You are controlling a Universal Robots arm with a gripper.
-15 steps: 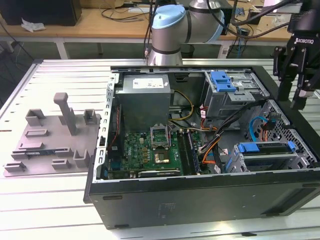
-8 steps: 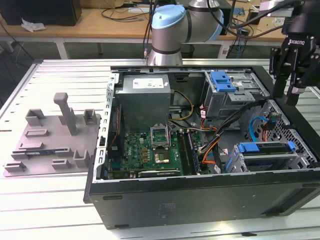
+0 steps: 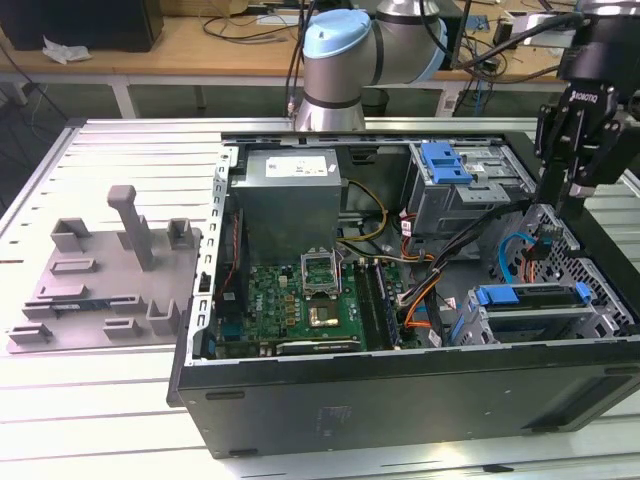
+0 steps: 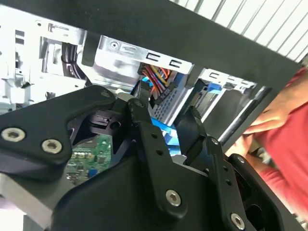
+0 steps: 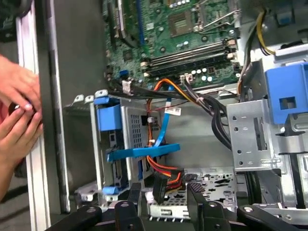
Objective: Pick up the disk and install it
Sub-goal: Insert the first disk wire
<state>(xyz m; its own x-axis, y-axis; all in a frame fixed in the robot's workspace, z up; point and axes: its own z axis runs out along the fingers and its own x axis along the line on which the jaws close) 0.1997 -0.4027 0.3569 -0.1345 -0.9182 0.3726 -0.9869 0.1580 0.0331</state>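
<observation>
Your claw [image 5: 166, 190] hangs with its black fingers [image 5: 134, 195] parted to a middling gap and nothing held between them. In both wrist views you look through that gap into the open computer case [image 3: 400, 400].

Just past the fingertips, orange and red cables [image 5: 166, 175] run down beside a metal drive cage [image 5: 132, 134]. The disk [image 5: 144, 152] sits in that cage. You can see a blue cable looping across the cage, but the disk's label is hidden. In the exterior view the cage is in the case's near corner on the exterior view's right, and the claw is poised above it and a little behind.

In the first wrist view a person's hands [image 5: 17, 110] rest at the outer side of the case wall, close to the cage. In the second wrist view a red sleeve [image 4: 291, 144] shows beyond the case's black edge.

Farther in, the green motherboard [image 3: 305, 300] lies flat in the middle of the case, with black and orange leads crossing from it toward the cage. Behind it stand the grey power supply [image 3: 290, 195] and a second cage topped with a blue latch [image 3: 445, 162].

The case lies on its side on a slatted metal counter [image 3: 120, 150]. On the exterior view's left, apart from the case, sits a grey moulded fixture [image 3: 100, 275]. The arm's pale blue joint [image 3: 340, 45] rises behind the case.
</observation>
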